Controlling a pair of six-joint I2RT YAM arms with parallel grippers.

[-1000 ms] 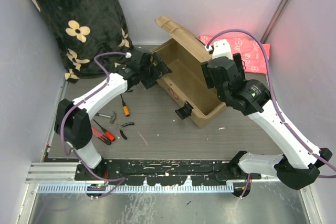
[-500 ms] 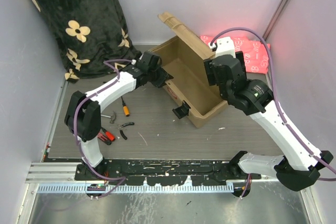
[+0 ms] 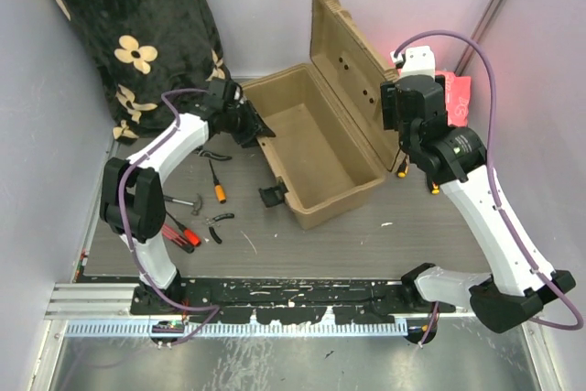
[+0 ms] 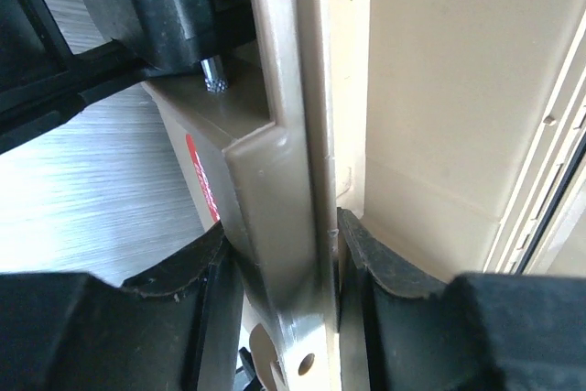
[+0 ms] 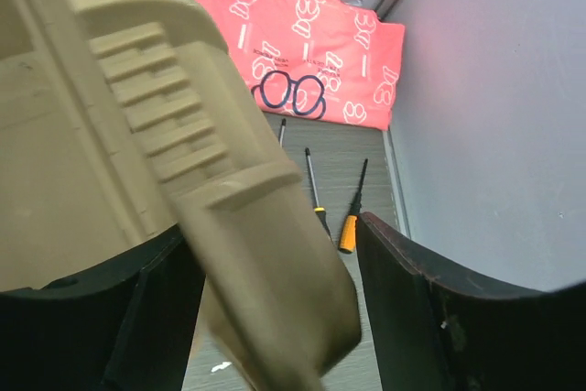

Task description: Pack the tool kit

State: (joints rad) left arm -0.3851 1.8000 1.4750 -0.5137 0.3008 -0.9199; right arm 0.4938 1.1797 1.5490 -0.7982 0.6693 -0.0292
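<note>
Well, toolbox (image 3: 343, 200) open, lid (image 3: 352, 70) upright, orange screwdriver (image 3: 220, 194) outside on table (image 3: 366, 244)

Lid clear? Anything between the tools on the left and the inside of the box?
Nothing visible. The lid stands upright, and the box is open and bare inside. The left hand clamps the box's wall beyond the tools, not across their path.

Toolbox (image 3: 307, 148): one | robot arms (image 3: 476, 199): two | floral blanket (image 3: 128, 25): one | pink cloth (image 5: 302, 52): one | tools (image 5: 349, 231) beside cloth: three
</note>
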